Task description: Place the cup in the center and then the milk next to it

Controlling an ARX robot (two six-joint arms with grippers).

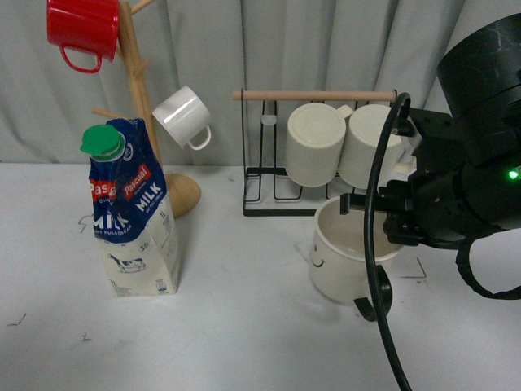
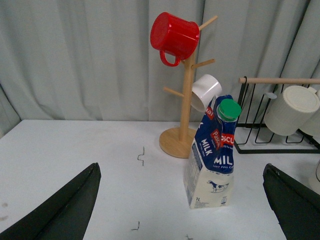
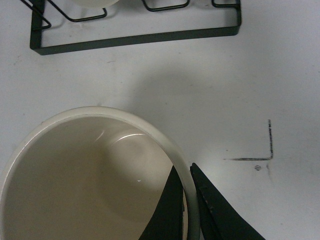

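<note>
The cup [image 1: 346,261], a wide cream mug with a black handle and a small smiley face, is right of the table's middle, just in front of the wire rack. My right gripper [image 1: 389,232] is shut on its rim. In the right wrist view one finger is inside the cup [image 3: 75,190] and the other outside, the right gripper [image 3: 183,167] pinching the wall. The milk [image 1: 134,220], a blue and cream carton with a green cap, stands upright at the left. My left gripper [image 2: 181,169] is open, held back from the milk [image 2: 212,160], and holds nothing.
A wooden mug tree [image 1: 138,90] behind the milk carries a red mug [image 1: 81,32] and a small white mug [image 1: 183,116]. A black wire rack [image 1: 269,208] at the back holds two ribbed cream mugs [image 1: 316,142]. A black corner mark [image 3: 260,150] lies on the table beside the cup.
</note>
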